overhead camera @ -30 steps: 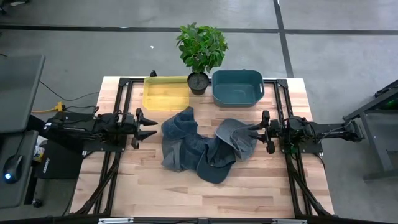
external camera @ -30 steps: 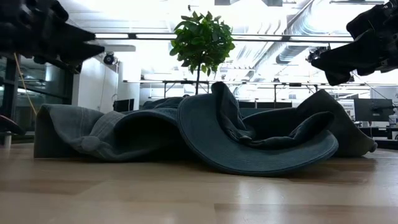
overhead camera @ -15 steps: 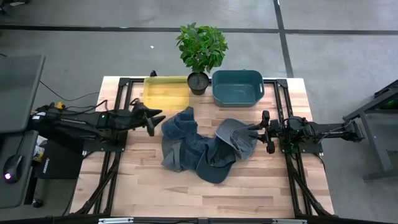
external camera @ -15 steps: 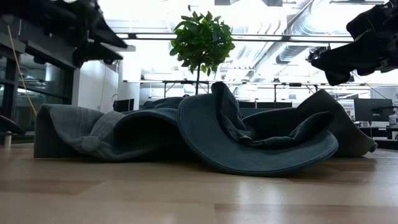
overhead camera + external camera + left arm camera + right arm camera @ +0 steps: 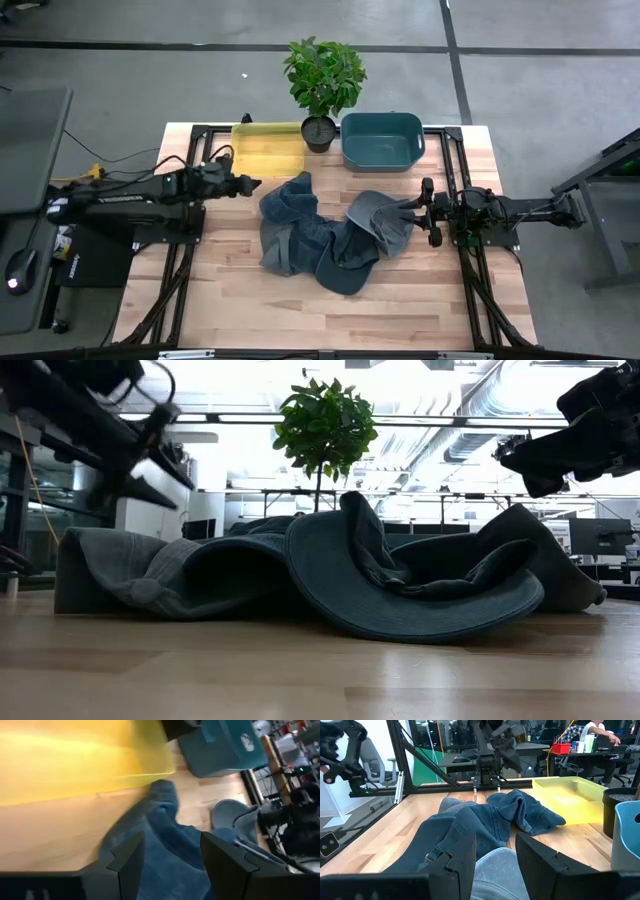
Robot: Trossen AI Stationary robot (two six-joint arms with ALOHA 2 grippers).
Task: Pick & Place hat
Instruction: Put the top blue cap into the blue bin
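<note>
I'm seeing the pile of hats lying mid-table, several denim-blue ones overlapping, none lifted, so as I judge it the pick is not yet done and the place is entirely left. The left end effector is hovering just beside the pile's rear left corner, near the yellow bin, fingers standing apart with nothing between them, so released and empty. The right end effector is sitting at the pile's right edge, right by the grey hat; its fingers are parted with fabric showing between and under them, but I cannot tell if it is actually grasping. Two bins are waiting at the back: yellow one on the left, teal bin on the right, both looking empty, with the potted plant standing between them, so I'm watching that pot on any carry across. Open table is lying in front of the pile and to its left; black frame rails are running along both sides, tight around each arm. The hat brims are overlapping, so one lift may drag a neighbour.
</note>
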